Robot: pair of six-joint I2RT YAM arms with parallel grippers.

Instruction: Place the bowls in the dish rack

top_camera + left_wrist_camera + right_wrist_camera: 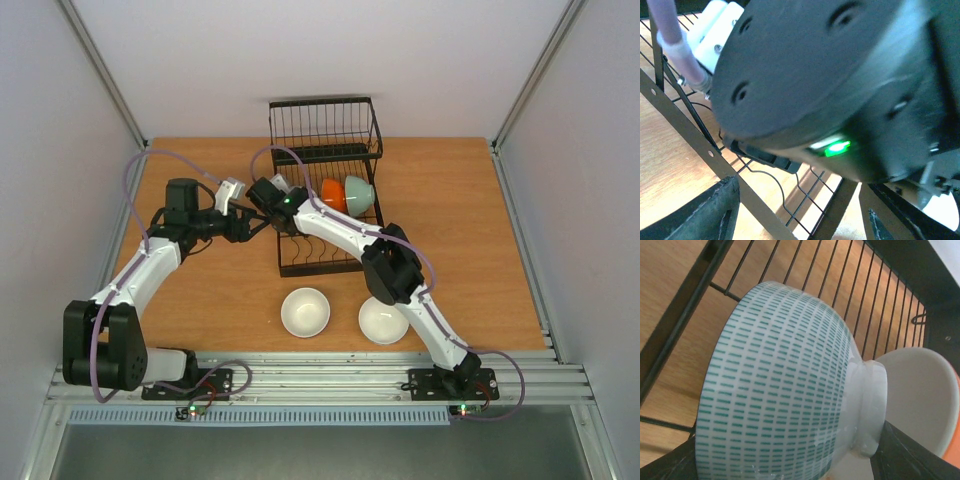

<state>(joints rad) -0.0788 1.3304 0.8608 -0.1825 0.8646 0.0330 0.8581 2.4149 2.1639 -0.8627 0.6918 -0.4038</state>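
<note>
— As the overhead camera shows it, where is there room around the black wire dish rack [310, 270]?

— Bare wooden table [480, 250] lies to either side of it. A plain white round bowl [305, 311] and a second white bowl [383, 321] sit mouth-up just before its near edge. Both arms crowd its left rail, left gripper [245, 222] and right gripper [266, 192] close together. An orange ceramic bowl [333, 195] and a pale mint-green bowl [361, 194] stand on edge inside it.

— The left wrist view?

— The right arm's dark housing [805, 75], green light glowing, fills it, above the rack's wires. The left fingers [705, 215] are spread wide, gripping nothing.

— The right wrist?

— A white bowl patterned with teal dashes [785, 385] lies on its side above the rack's floor wires, axis across the view, mouth lower left, foot ring toward the orange bowl's white inside. The right fingers [910, 455] flank it, clamped against it.
</note>
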